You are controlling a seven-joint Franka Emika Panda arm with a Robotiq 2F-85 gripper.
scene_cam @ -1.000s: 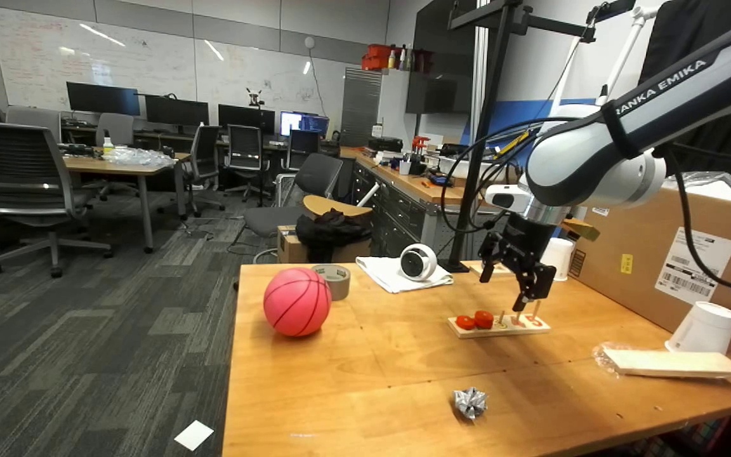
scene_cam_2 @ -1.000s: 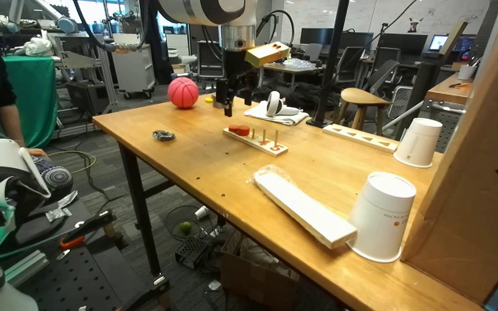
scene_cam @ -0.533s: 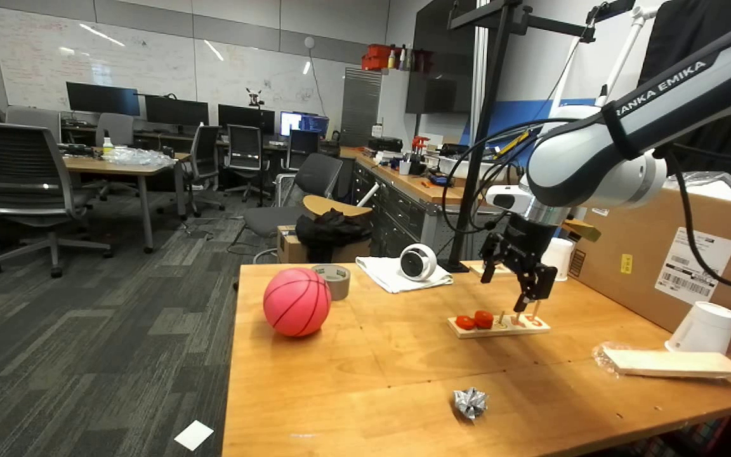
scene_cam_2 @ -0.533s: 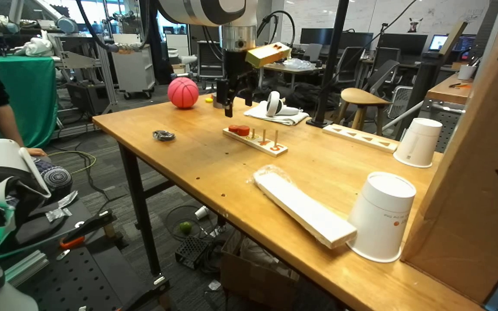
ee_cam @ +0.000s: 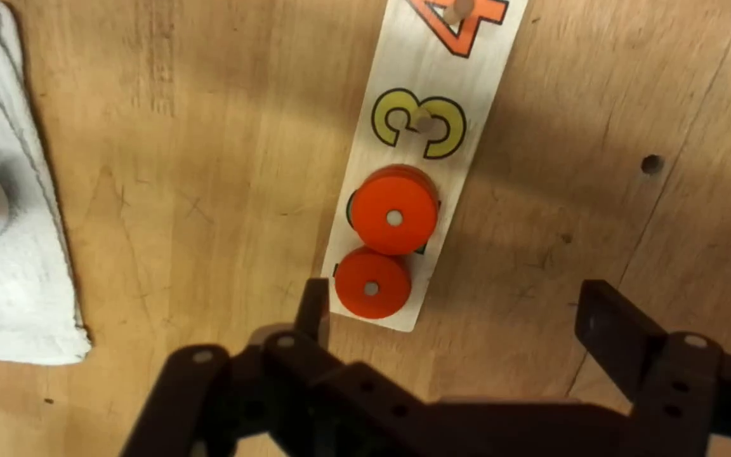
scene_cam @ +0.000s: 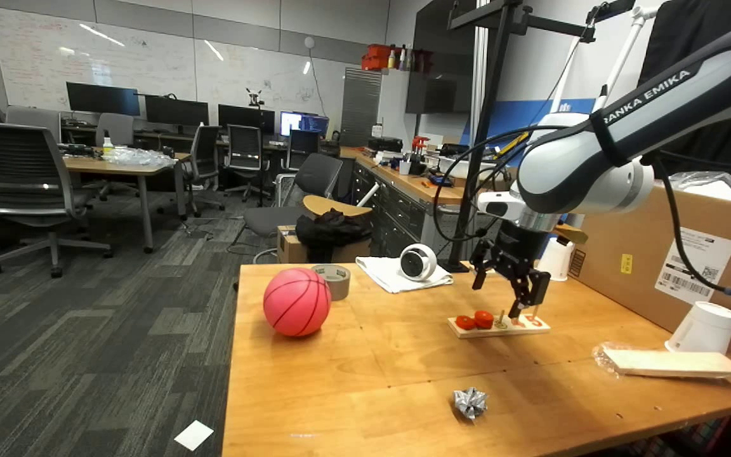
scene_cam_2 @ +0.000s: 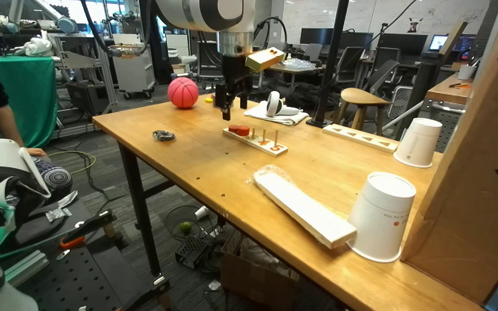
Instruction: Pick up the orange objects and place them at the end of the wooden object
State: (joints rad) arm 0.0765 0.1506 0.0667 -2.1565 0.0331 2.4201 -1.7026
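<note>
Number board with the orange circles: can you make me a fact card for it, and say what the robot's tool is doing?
Board: pale wood, lying flat on the table
Orange circles: side by side at one end
Bare pegs: three, at the 3, 4 and 5
Tool: open, above the table, holding nothing
Also on the table: pink ball, crumpled silver lump

Room light, bright. Whiteboard (scene_cam: 169, 70) in exterior view: glare streaks. My wrist view: soft shadow beside wooden board (ee_cam: 403, 73); my gripper (ee_cam: 453, 308) near-black, slightly out of focus.
</note>
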